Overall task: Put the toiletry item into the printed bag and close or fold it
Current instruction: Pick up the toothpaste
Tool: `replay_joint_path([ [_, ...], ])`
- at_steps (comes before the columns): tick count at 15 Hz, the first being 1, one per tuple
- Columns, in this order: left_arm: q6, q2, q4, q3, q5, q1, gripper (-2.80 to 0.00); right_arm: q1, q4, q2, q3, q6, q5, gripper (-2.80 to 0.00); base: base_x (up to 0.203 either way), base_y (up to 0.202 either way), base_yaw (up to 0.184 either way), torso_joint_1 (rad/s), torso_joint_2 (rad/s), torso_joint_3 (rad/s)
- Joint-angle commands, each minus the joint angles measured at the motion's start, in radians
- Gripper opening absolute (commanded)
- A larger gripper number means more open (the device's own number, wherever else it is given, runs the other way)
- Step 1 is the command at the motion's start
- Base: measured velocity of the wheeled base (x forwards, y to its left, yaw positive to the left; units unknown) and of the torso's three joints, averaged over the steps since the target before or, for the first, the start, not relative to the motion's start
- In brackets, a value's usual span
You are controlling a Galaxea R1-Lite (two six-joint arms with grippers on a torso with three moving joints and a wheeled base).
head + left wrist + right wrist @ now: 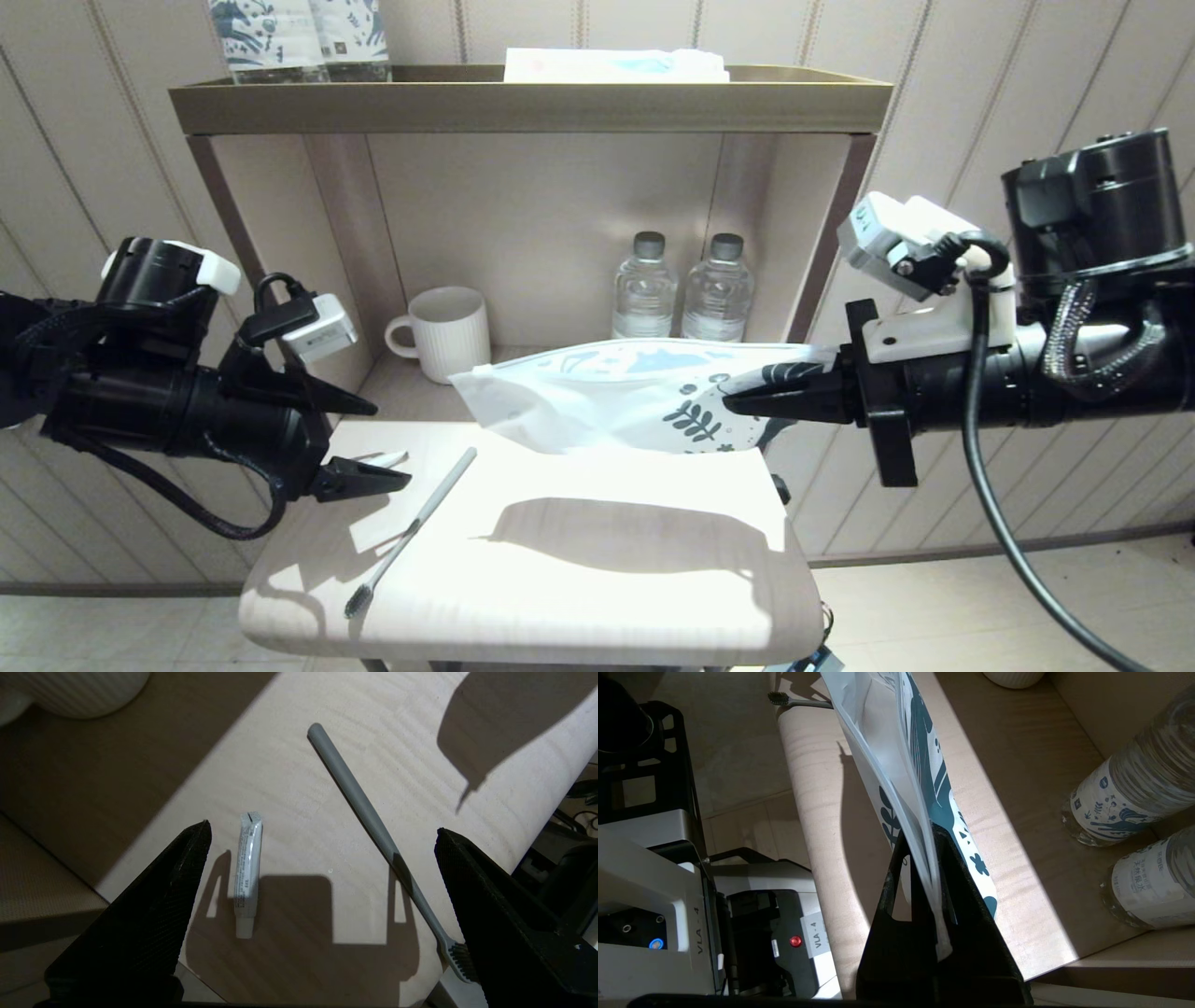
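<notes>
We see a pale wooden table (579, 579) under both arms, with a shelf unit (523, 107) standing behind it. The right gripper (738, 399) reaches in over the table's far right part, its fingers pressed together on the printed end of the printed bag (607, 392). The bag hangs clear of the tabletop, stretching away from the fingertips toward the left arm, and its shadow lies on the wood below. In the right wrist view the bag (896, 765) runs edge-on straight out from between the closed fingers, its blue leaf pattern on the side facing the shelf.

The left gripper (373, 443) hovers over the table's left edge with its fingers spread wide and nothing between them. Below it, in the left wrist view, a grey toothbrush (373, 835) lies slanted on the wood, its bristle head close under one finger. A small white tube (246, 877) lies just beside the other finger, well apart from the toothbrush. In the head view the toothbrush (411, 532) sits just past the left gripper's lower fingertip, toward the middle of the table.

Beyond the bag, inside the shelf, stand a white ribbed mug (446, 331) and two water bottles (681, 289) side by side.
</notes>
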Motion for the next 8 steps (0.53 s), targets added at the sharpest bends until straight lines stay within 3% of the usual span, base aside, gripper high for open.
replay_joint_path([
  [1, 0.012, -0.010, 0.001, 0.030, 0.003, 0.004, 0.00, 0.000, 0.000, -0.013, 0.011, -0.003, 0.008, -2.80, 0.000, 0.000, 0.000, 0.000, 0.00, 0.000],
  [8, 0.021, 0.097, -0.055, 0.025, 0.040, 0.011, 0.00, -0.029, -0.001, -0.018, 0.026, -0.002, 0.048, -2.80, 0.000, 0.000, 0.000, 0.000, 0.00, 0.000],
])
